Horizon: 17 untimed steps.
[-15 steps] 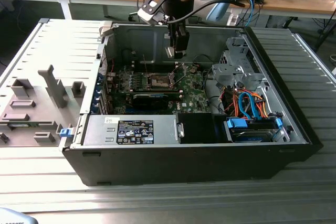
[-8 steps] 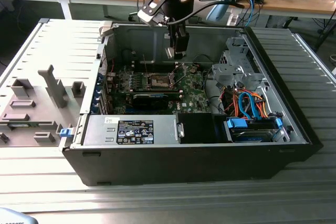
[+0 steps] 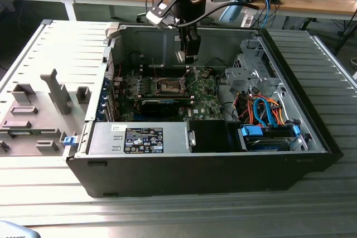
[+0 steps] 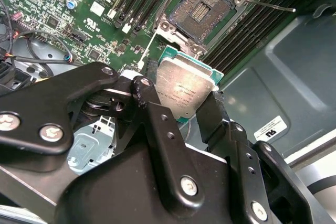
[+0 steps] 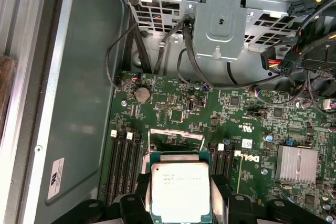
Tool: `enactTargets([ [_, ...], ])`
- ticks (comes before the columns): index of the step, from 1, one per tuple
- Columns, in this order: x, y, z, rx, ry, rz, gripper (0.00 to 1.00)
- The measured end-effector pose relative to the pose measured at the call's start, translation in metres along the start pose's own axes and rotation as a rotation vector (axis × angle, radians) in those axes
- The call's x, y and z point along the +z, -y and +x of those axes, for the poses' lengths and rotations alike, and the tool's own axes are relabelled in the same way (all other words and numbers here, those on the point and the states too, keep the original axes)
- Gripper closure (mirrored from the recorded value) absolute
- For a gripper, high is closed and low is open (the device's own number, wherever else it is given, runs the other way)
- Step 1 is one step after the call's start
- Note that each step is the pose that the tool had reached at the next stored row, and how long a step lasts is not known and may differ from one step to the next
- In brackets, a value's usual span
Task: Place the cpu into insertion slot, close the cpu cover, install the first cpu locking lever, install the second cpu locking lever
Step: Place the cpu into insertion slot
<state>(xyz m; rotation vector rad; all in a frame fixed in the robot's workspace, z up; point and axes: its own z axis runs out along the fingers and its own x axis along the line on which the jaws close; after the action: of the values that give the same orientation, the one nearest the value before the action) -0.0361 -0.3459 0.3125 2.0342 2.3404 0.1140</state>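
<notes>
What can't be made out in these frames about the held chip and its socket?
Underside of the flat square silvery-faced cpu: turned away in both wrist views; the black gripper, shut on it, covers its side edges.
Square silver-rimmed insertion slot: in the first wrist view, largely behind the cpu.
Gap between cpu and slot: plain to see in the exterior view, but not its exact size.

We've got a grey slatted metal table (image 3: 167,210) carrying everything here. Straight on it lies the open black computer case (image 3: 195,174), flat on its side. A grey tray with upright part holders lies just beside it, on the exterior view's left.
</notes>
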Motion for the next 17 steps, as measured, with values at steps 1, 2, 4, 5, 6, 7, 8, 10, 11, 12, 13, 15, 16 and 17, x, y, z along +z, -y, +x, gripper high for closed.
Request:
enactTargets([
  [1,0.0001,0.0,0.0,0.0,0.0,0.0,0.46],
  [2,0.0003,0.0,0.0,0.0,0.0,0.0,0.46],
  [4,0.0013,0.0001,0.0,0.0,0.0,0.0,0.46],
  [5,0.002,0.0002,-0.0001,0.0,0.0,0.0,0.46],
  [6,0.0021,0.0002,0.0,0.0,0.0,0.0,0.46],
  [7,0.0022,0.0002,-0.0001,0.0,0.0,0.0,0.46],
  [8,0.0025,0.0002,-0.0001,0.0,0.0,0.0,0.46],
  [10,0.0026,0.0002,-0.0001,0.0,0.0,0.0,0.46],
  [11,0.0027,0.0002,-0.0001,0.0,0.0,0.0,0.46],
  [12,0.0029,0.0002,-0.0001,0.0,0.0,0.0,0.46],
  [13,0.0031,0.0003,-0.0001,0.0,0.0,0.0,0.46],
  [15,0.0039,0.0003,-0.0001,0.0,0.0,0.0001,0.46],
  [16,0.0045,0.0004,-0.0001,0.0,0.0,0.0,0.46],
  [17,0.0047,0.0004,-0.0001,0.0,0.0,0.0,0.46],
])
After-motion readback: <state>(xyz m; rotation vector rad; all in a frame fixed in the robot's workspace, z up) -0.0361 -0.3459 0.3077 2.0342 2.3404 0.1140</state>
